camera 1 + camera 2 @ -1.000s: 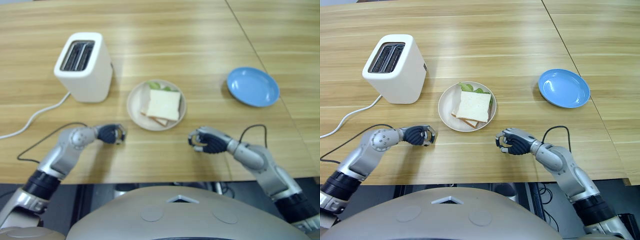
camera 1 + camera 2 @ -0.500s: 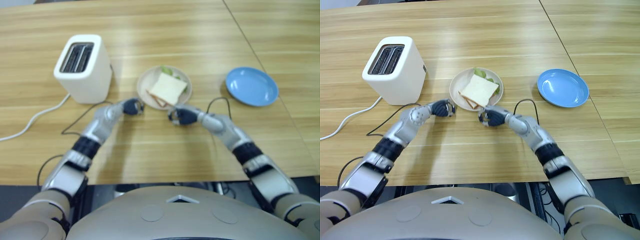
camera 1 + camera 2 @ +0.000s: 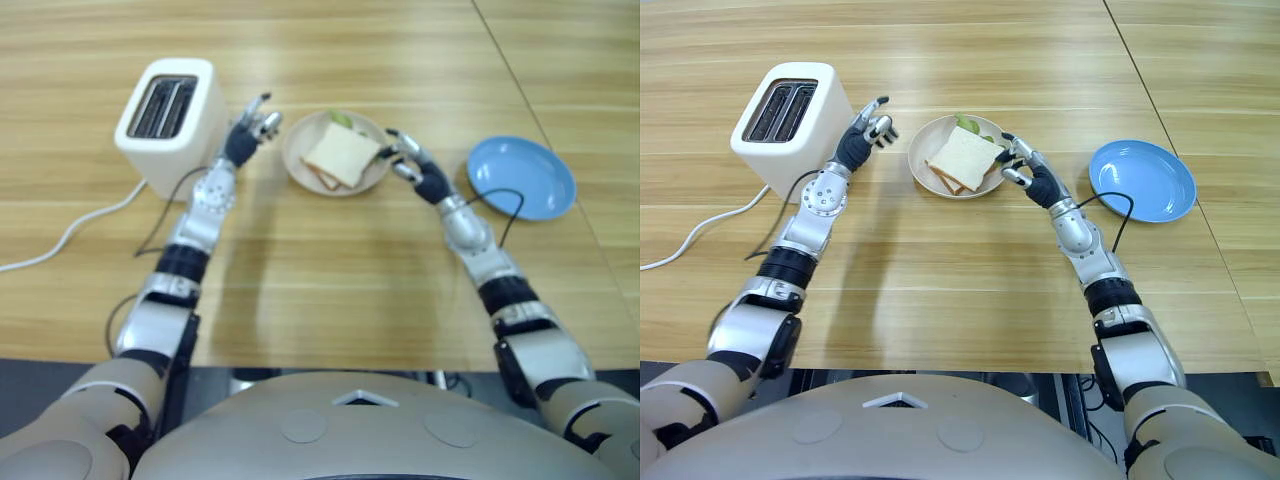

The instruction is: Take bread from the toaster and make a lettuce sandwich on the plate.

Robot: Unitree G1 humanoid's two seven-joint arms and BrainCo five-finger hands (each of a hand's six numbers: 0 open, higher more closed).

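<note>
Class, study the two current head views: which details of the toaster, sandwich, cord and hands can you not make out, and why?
1. Toaster slots: dark inside in both eye views, so any bread left cannot be seen.
2. Lettuce: the top slice covers all but a green edge.
3. Toaster cord: the left picture edge cuts off its end.
4. Right hand: whether it touches the plate is unclear.

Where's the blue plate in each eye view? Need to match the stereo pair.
Left eye view: blue plate right of centre, upper half, just right of the right hand.
Right eye view: blue plate right of centre, upper half, slightly nearer the middle.
Shared landmark: white toaster at upper left, with the sandwich plate between it and the blue plate.
</note>
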